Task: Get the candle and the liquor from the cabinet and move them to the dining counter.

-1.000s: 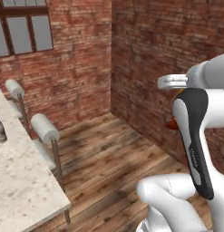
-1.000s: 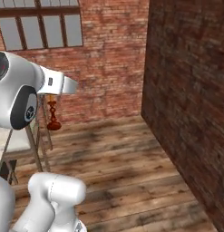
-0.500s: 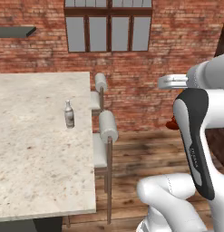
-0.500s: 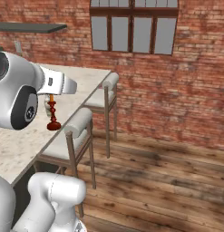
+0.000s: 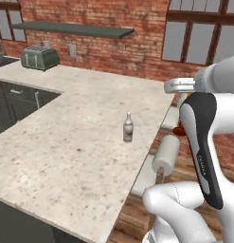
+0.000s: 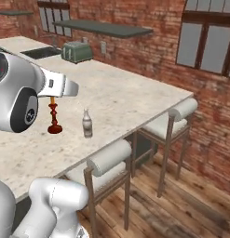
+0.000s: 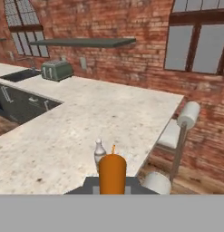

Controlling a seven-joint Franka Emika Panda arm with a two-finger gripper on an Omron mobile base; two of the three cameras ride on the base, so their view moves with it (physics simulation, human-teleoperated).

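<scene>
The end effector pinches the candle; the liquor stands on the dining counter.

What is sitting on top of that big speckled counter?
A pale bottle stands on the stone counter, and a green toaster sits at its far end. The gripper holds an orange candle above it; the candle's top is in plain view.

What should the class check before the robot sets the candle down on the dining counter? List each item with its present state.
1. Gripper shut on the candle: ok.
2. Candle upright in its holder: ok.
3. Liquor already standing on the dining counter: ok.
4. Bare counter beside the bottle for the candle: ok.
5. Candle base resting on the counter: not yet.
6. Stools out of the arm's path: cannot tell.
</scene>
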